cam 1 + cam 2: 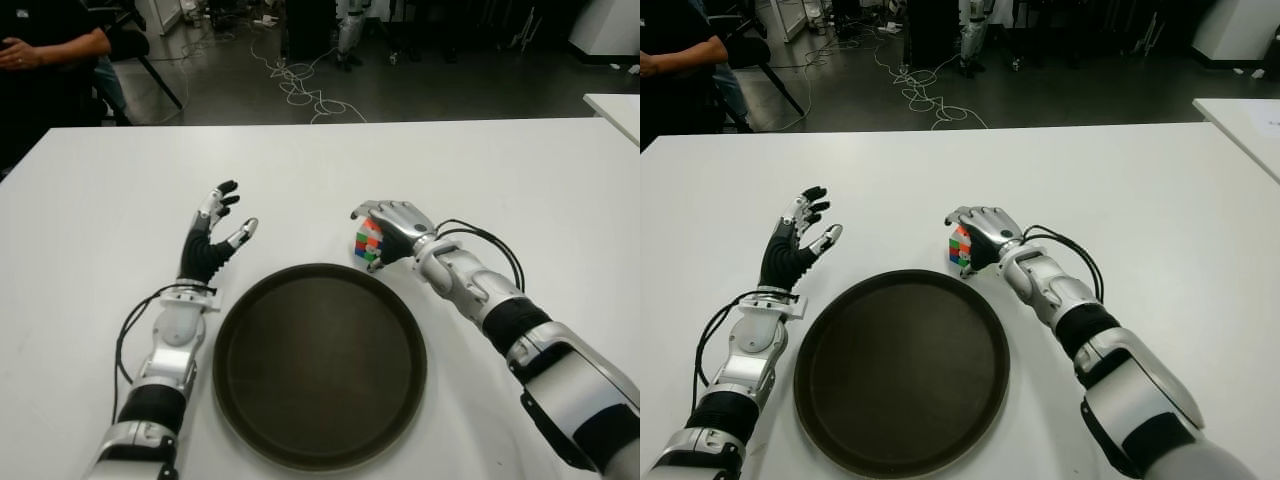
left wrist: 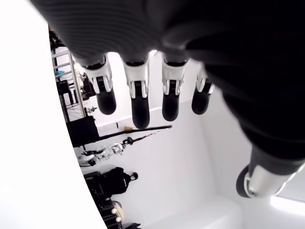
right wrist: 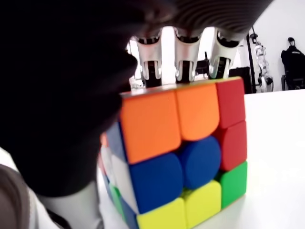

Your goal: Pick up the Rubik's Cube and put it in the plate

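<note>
Bright, even overhead light is washing the white table [image 1: 520, 170] almost to glare, while the floor [image 1: 420, 80] behind it is sitting much dimmer. Soft, short shadows are falling under both forearms and around the dark plate [image 1: 320, 365], whose surface is giving back a dull sheen. In the left wrist view the palm is looming as a dark, unfocused mass and straight lines are bending toward the edges. In the right wrist view the Rubik's Cube [image 3: 183, 152] is showing slightly soft, and the palm beside it is going black.
</note>
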